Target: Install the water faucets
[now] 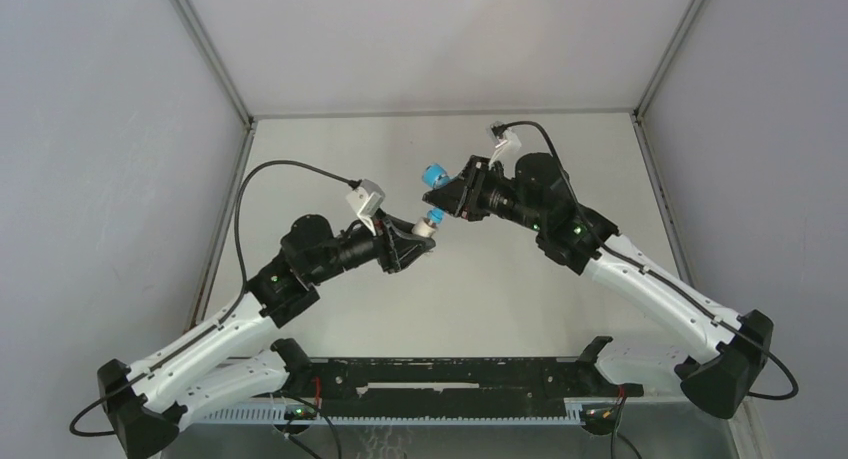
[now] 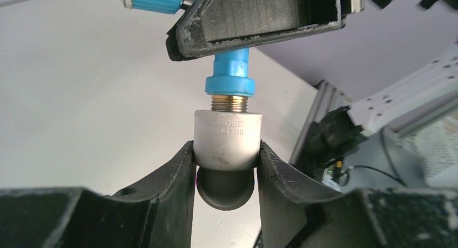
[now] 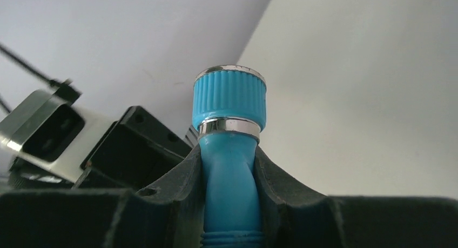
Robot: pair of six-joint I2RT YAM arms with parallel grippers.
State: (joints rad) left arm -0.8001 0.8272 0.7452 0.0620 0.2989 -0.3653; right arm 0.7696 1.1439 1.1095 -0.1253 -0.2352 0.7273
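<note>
The bright-blue water faucet (image 1: 434, 175) hangs in the air above the middle of the table, between the two arms. My right gripper (image 1: 447, 192) is shut on its blue body (image 3: 229, 178), whose ribbed cap (image 3: 229, 101) rises above the fingers. My left gripper (image 1: 417, 235) is shut on a short white cylindrical fitting (image 2: 227, 137). The faucet's blue collar (image 2: 229, 84) and brass thread (image 2: 229, 101) sit at the mouth of that fitting. The right gripper's black finger (image 2: 259, 21) shows across the top of the left wrist view.
The pale table (image 1: 440, 299) is enclosed by grey walls (image 1: 110, 129) on three sides. A black rail (image 1: 450, 379) with the arm bases runs along the near edge. Cables loop from both wrists.
</note>
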